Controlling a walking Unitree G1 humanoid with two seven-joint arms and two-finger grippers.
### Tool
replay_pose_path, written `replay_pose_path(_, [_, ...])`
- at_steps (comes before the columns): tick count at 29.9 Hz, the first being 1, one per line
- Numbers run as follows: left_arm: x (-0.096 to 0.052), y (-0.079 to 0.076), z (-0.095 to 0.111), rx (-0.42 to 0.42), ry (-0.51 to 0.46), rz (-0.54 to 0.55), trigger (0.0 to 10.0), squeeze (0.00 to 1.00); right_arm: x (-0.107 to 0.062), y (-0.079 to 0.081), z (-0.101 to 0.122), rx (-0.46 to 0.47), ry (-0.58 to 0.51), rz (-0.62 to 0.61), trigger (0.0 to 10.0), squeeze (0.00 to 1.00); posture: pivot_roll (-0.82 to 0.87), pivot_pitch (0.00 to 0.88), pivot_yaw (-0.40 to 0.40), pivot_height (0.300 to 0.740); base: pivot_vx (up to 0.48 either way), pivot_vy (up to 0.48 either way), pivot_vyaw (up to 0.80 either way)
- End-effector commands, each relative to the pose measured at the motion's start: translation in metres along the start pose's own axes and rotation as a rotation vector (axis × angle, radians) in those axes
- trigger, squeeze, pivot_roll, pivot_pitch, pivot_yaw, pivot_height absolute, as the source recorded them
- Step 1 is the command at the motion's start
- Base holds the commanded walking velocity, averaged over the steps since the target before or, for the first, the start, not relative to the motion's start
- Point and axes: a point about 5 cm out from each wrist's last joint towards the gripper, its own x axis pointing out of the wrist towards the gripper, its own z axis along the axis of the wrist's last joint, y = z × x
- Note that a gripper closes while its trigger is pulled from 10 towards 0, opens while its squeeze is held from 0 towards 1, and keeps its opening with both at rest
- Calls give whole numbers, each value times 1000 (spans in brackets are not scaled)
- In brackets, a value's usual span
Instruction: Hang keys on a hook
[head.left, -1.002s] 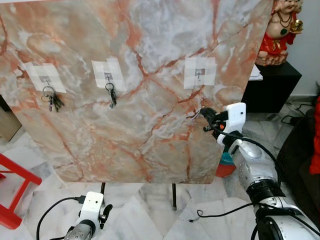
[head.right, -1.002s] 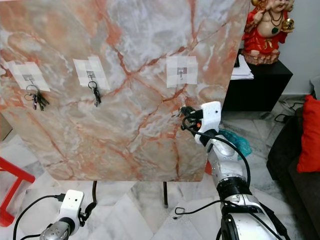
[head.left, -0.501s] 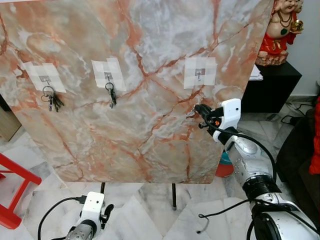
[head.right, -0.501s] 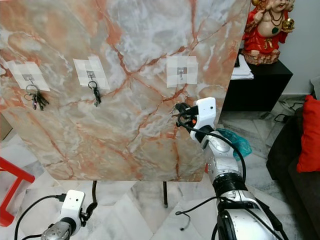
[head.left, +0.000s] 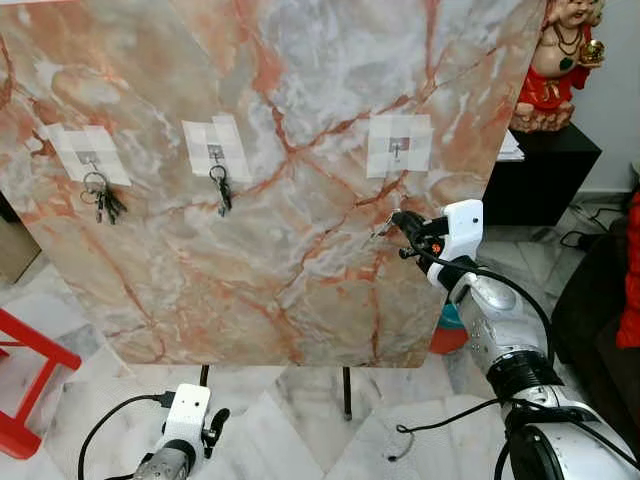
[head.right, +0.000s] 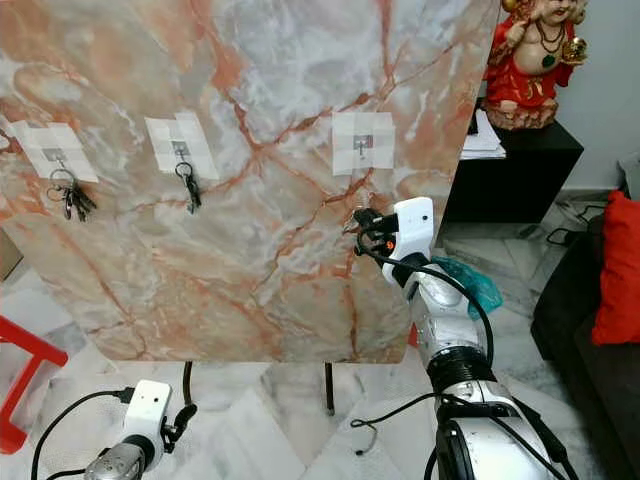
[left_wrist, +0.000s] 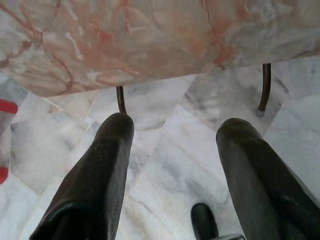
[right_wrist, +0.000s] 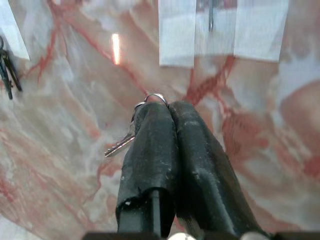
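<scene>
Right claw (right_wrist: 159, 107) clamped on small silver keys (right_wrist: 121, 142) — taped metal hook (right_wrist: 211, 15) just above | left claw (left_wrist: 172, 145) apart — over marble floor (left_wrist: 165, 165).

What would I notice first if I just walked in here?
A big marble board with pink veins stands on thin legs, two bunches of keys already hanging at its left. The right gripper holds a key up, just below the bare hook. A red figurine sits on the black cabinet at the right.
</scene>
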Motion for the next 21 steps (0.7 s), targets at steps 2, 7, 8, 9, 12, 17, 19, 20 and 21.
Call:
replay_pose_path(2, [0, 0, 0, -22, -7, 7, 10000, 0, 2, 0, 5, -19, -11, 4, 10000, 0, 46, 0, -5, 740, 255, 0, 0])
replay_pose_path(7, [-1, 0, 0, -25, -12, 4, 10000, 0, 3, 0, 5, -24, -10, 1, 10000, 0, 47, 0, -4, 740, 272, 0, 0])
replay_pose_path(8, [-1, 0, 0, -24, -12, 4, 10000, 0, 3, 1, 5, -25, -10, 2, 10000, 0, 42, 0, -3, 740, 277, 0, 0])
replay_pose_path(9, [0, 0, 1, -23, -13, 4, 10000, 0, 4, 2, 5, -25, -11, 3, 10000, 0, 42, 0, -3, 740, 277, 0, 0])
replay_pose_path(12, [0, 0, 1, -24, -16, 3, 10000, 0, 3, 3, 5, -23, -16, 10, 10000, 0, 42, 0, -9, 740, 276, 0, 0])
replay_pose_path(17, [-1, -4, 0, -26, -14, -2, 10000, 0, 1, 2, 2, -26, -6, 12, 10000, 0, 40, 0, -10, 740, 276, 0, 0])
replay_pose_path(19, [-1, -5, -1, -29, -10, -5, 10000, 0, 2, 2, 2, -20, -8, 8, 10000, 0, 40, 0, -15, 740, 277, 0, 0])
replay_pose_path(20, [-1, -5, -1, -30, -9, -5, 10000, 0, 2, 2, 2, -19, -8, 8, 10000, 0, 40, 0, -15, 740, 277, 0, 0])
replay_pose_path(21, [-1, -4, -1, -31, -10, -4, 10000, 0, 2, 3, 2, -18, -7, 7, 10000, 0, 38, 0, -15, 740, 281, 0, 0])
